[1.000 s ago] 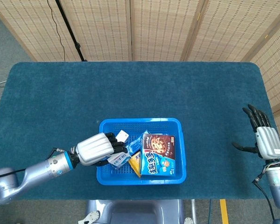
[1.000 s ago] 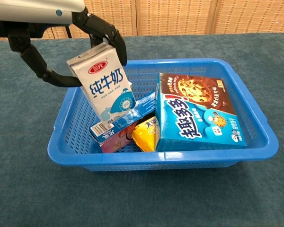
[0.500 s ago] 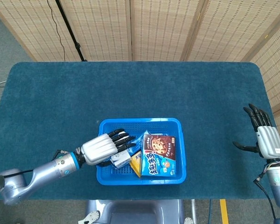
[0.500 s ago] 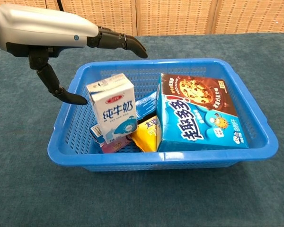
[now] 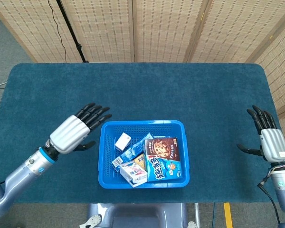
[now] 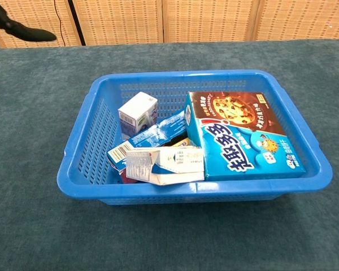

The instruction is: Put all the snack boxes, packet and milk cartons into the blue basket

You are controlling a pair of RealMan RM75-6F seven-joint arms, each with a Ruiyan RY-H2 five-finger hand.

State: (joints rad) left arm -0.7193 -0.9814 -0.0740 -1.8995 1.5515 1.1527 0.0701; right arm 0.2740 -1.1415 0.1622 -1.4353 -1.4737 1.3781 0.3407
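Observation:
The blue basket [image 5: 142, 124] [image 6: 305, 152] sits at the table's front centre. Inside lie a blue cookie box [image 5: 162, 157] [image 6: 237, 141], a small milk carton standing at the back left [image 5: 122, 141] [image 6: 138, 114], a long blue-and-white box [image 5: 129, 155] [image 6: 152, 137], and a milk carton toppled on its side at the front [image 5: 134, 173] [image 6: 166, 165]. My left hand [image 5: 78, 128] hovers left of the basket, fingers spread, holding nothing; only a fingertip [image 6: 28, 34] shows in the chest view. My right hand [image 5: 268, 137] is open at the table's right edge.
Dark teal cloth covers the table [image 5: 133, 90]. Woven screens [image 5: 166, 28] stand behind it. A black stand [image 5: 69, 28] rises at the back left. No loose items lie on the cloth outside the basket.
My left hand let go of the milk carton, pulled up and out of the basket to the left. The carton fell onto its side at the basket's front. The right hand stayed put.

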